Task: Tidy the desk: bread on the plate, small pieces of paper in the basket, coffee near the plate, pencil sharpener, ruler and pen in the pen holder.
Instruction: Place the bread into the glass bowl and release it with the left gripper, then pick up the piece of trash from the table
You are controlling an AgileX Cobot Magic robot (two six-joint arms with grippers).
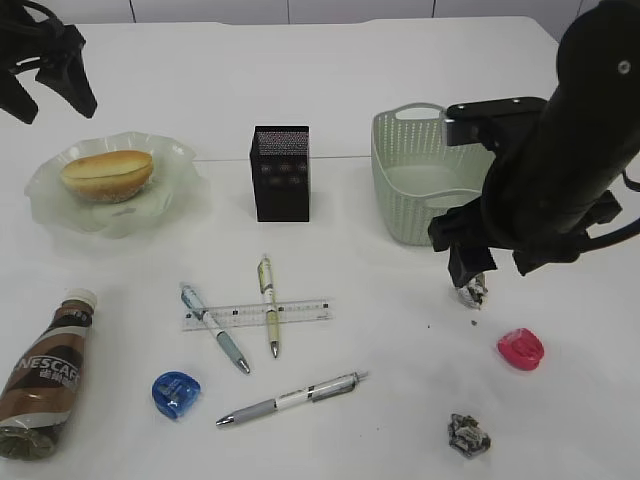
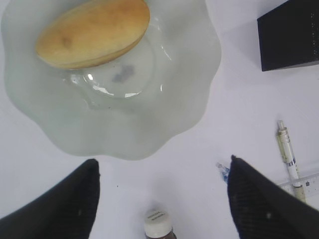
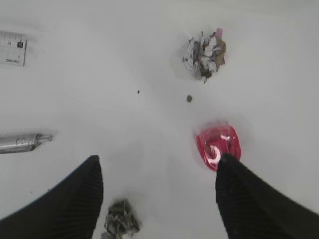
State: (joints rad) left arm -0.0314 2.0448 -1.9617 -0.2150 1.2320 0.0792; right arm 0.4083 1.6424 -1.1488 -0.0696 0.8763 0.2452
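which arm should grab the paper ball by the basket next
Right. The right gripper, jaws open, hovers just above that paper ball, beside the basket. The left gripper is far across, above the plate.

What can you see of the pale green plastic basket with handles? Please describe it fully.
The pale green plastic basket stands upright on the white table, right of the black pen holder. Its walls are perforated, with a loop handle at the rim. What shows of its inside looks empty. The right arm hides its right side; whether they touch is unclear.

Cropped and half-hidden things

The coffee bottle [image 1: 45,375] is cut off at 7 o'clock; the right arm partly hides one paper scrap [image 1: 472,292].
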